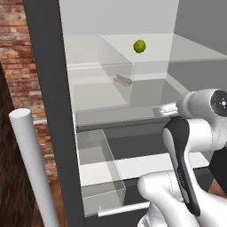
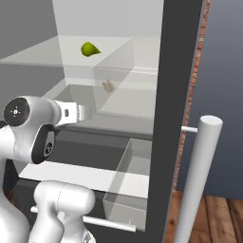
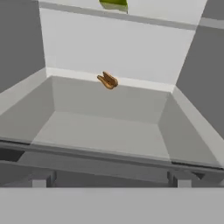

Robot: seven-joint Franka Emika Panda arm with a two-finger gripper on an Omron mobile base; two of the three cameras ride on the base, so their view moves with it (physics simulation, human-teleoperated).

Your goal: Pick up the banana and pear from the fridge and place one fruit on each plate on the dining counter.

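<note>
Arm shell [image 1: 195, 128]: smooth glossy white casing, built of rounded tubular segments.
Joint trim [image 1: 181, 168]: a long dark, near-black curved band is seen running along one link in the left base view.
Joint cap [image 2: 16, 112]: a dark round disc with a small pale centre mark is set into the white housing.
Second dark insert [image 2: 49, 147]: a black oval patch with small light dots is seen below the cap.
Wrist piece [image 2: 71, 113]: a pale grey-white block with small dark marks.
Gripper [image 3: 109, 177]: two small pale grey finger tips, square-ended.

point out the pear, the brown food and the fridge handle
pear [image 1: 139, 46], left base view, middle of the fruit
brown food [image 3: 107, 81], hand view, its middle
fridge handle [image 2: 195, 182], right base view, mid-length of the bar
</note>
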